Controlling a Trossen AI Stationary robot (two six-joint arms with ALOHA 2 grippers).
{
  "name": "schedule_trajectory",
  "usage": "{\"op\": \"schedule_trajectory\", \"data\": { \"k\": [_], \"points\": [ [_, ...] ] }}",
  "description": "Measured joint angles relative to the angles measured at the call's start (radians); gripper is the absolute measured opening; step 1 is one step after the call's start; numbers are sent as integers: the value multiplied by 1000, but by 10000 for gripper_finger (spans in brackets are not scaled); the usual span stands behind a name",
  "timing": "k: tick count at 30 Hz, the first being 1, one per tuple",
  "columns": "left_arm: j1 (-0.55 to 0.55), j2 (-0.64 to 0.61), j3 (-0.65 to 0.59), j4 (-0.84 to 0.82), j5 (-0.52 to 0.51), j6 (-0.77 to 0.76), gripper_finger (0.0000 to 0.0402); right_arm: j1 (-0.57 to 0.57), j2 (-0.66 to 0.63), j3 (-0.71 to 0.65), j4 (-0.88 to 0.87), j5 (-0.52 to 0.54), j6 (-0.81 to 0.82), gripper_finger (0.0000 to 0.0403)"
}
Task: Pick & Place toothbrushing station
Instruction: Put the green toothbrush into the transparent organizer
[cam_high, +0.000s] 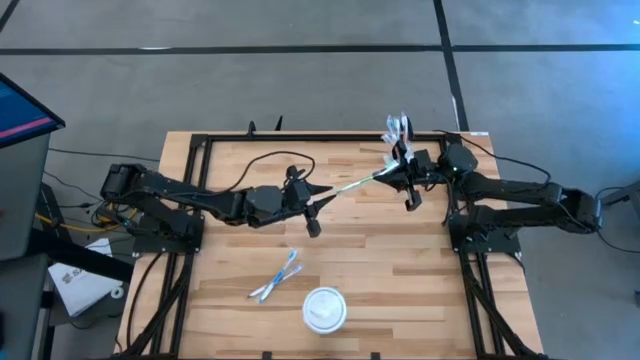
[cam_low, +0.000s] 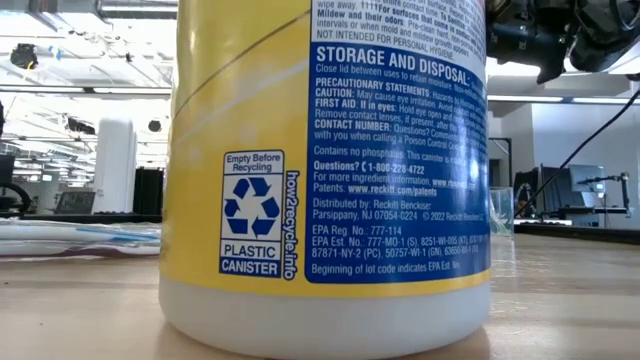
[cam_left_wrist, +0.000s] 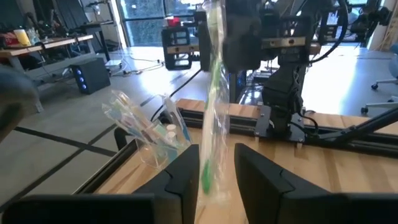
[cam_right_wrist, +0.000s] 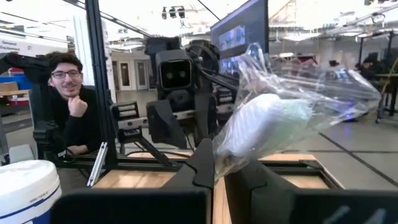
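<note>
A green toothbrush in a clear wrapper (cam_high: 355, 185) hangs in the air between my two grippers, above the table's far middle. My left gripper (cam_high: 318, 195) is opening around its near-left end. My right gripper (cam_high: 393, 175) is shut on its far-right end, where the brush head shows through the wrapper (cam_right_wrist: 267, 124). The clear tumbler (cam_high: 397, 132) stands at the table's far edge with several wrapped toothbrushes in it; it also shows in the left wrist view (cam_left_wrist: 152, 134). Two more wrapped toothbrushes (cam_high: 276, 276) lie flat on the table at the near middle. My left gripper has the wrapped toothbrush's handle end (cam_left_wrist: 208, 177) between its two parted fingers, which come level from the table's left and lie along the brush. The brush runs straight away from the fingers, clear of the table. My right gripper pinches the clear wrapper at the head end (cam_right_wrist: 231, 155) between its two fingers, coming level from the table's right. The wrapper bulges out above the fingers with the brush head inside, clear of the table.
A canister with a white lid (cam_high: 325, 308) stands at the near middle edge and fills the low view with its yellow and blue label (cam_low: 330, 170). A black frame rail (cam_high: 300, 137) runs along the far edge. A person (cam_right_wrist: 68, 106) sits beyond the table's left side.
</note>
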Motion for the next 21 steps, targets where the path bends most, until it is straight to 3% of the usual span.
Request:
{"op": "schedule_trajectory", "data": {
  "k": [9,21],
  "points": [
    [-15,-18,-74,-32,0,-38,97,-71,-114,0,-209,8,18,5],
    [-33,-41,-131,-31,2,-63,96,-187,-360,0,-568,79,16,5]
  ]
}}
